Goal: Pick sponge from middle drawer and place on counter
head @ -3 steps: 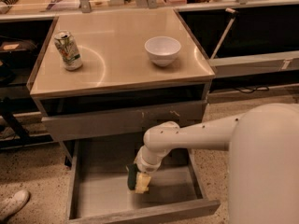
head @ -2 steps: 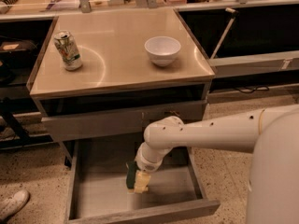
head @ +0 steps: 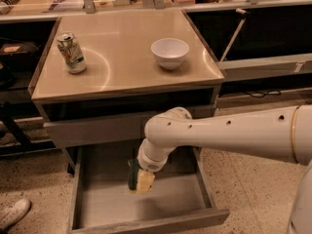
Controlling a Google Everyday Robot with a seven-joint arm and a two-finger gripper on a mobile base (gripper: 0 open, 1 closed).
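The sponge (head: 141,181), dark green on its left face and yellow on its right, hangs on edge just under my wrist, a little above the grey floor of the open middle drawer (head: 105,201). My gripper (head: 143,174) points down into the drawer and is shut on the sponge; my wrist mostly hides the fingers. The beige counter (head: 122,65) lies above and behind the drawer. My white arm reaches in from the right.
A white bowl (head: 169,52) stands on the counter's right half and a drink can (head: 71,52) on its left. A closed grey drawer front (head: 92,129) sits right above the open drawer. A shoe (head: 12,213) is on the floor at lower left. A pale shelf (head: 48,6) runs behind.
The sponge and my gripper have shifted slightly up and to the left inside the drawer. My arm has swung closer across the right of the view.
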